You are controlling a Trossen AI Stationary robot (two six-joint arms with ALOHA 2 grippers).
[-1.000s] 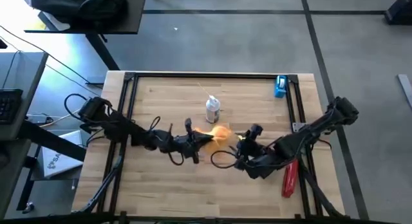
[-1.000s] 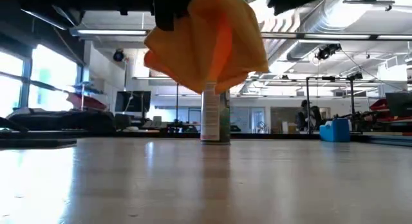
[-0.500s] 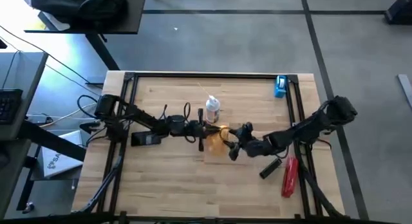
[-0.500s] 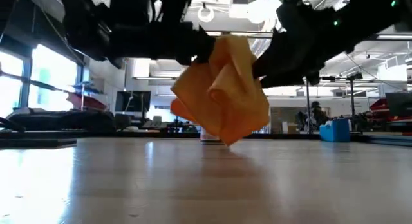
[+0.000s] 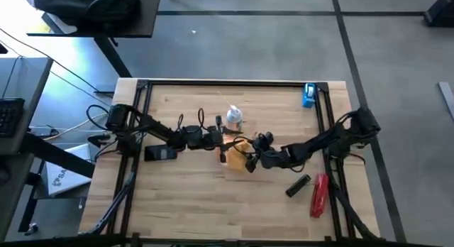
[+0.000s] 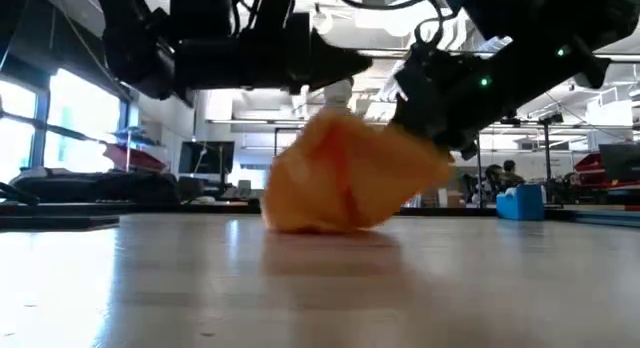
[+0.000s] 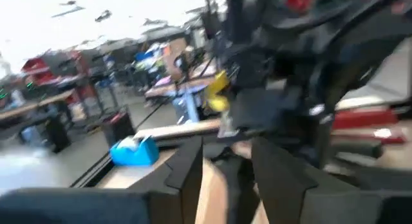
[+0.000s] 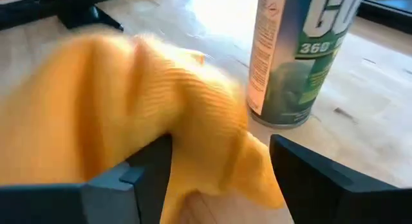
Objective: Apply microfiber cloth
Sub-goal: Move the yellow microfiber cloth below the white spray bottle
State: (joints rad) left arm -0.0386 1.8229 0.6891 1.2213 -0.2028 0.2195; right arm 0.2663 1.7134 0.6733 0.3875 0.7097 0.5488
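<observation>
The orange-yellow microfiber cloth (image 5: 237,149) lies bunched in a heap near the middle of the table, with its underside on the wood (image 6: 335,183). My right gripper (image 5: 250,160) reaches in from the table's right and is open, with the cloth (image 8: 129,102) between its fingers. My left gripper (image 5: 222,139) comes from the left and stands at the cloth's left edge. Its fingers (image 7: 187,169) are apart, and no bright cloth shows between them. Whether it touches the cloth cannot be told. My right gripper's open fingers straddle the bunched cloth, slanting down from the table's right. A thick fold (image 8: 193,140) lies against the inner side of one finger (image 8: 151,169), and the other finger stands clear. The heap rests slack on the table.
A green-and-white spray can (image 5: 233,119) stands just beyond the cloth (image 8: 296,50). A black phone (image 5: 162,153) lies at the left. A black object (image 5: 298,184) and a red tool (image 5: 319,194) lie at the right. A blue dispenser (image 5: 309,94) sits at the far right corner.
Both grippers have come down toward the table and moved toward the spray can, the right one also going leftward. The cloth, which hung clear of the table between them, has sunk and now rests on the wood as a heap.
</observation>
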